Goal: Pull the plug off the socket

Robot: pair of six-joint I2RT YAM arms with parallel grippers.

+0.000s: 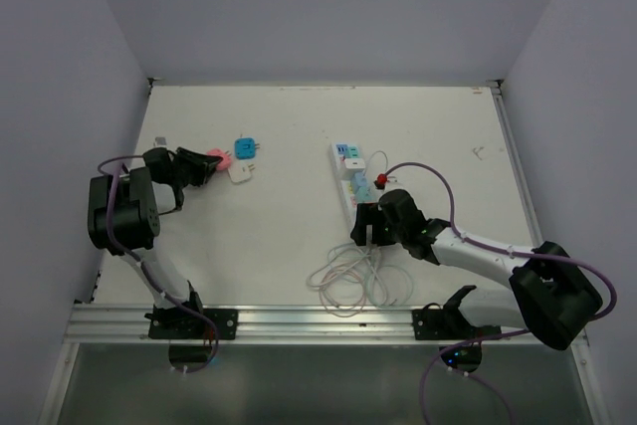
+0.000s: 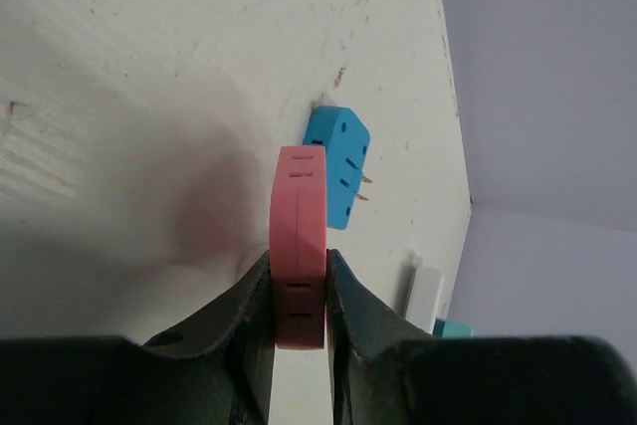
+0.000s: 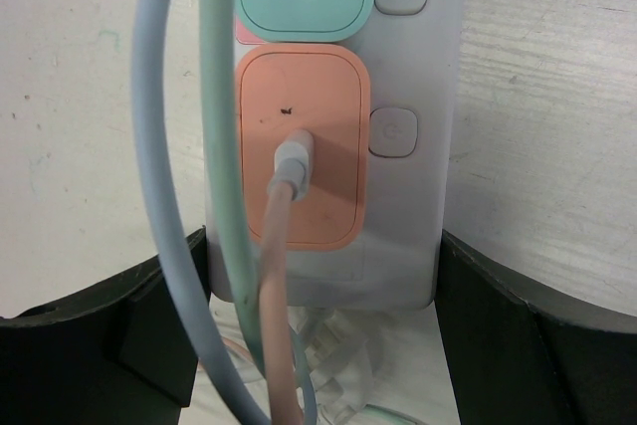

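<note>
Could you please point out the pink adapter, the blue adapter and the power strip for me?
pink adapter (image 2: 299, 226): left wrist view, on its narrow upper edge.
blue adapter (image 2: 334, 156): left wrist view, middle of its face.
power strip (image 3: 403, 57): right wrist view, bare white body on its right side.

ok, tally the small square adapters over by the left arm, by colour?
Pink adapter: 1, held in the left pincer
Blue adapter: 1
White adapter: 1
Total: 3
</note>
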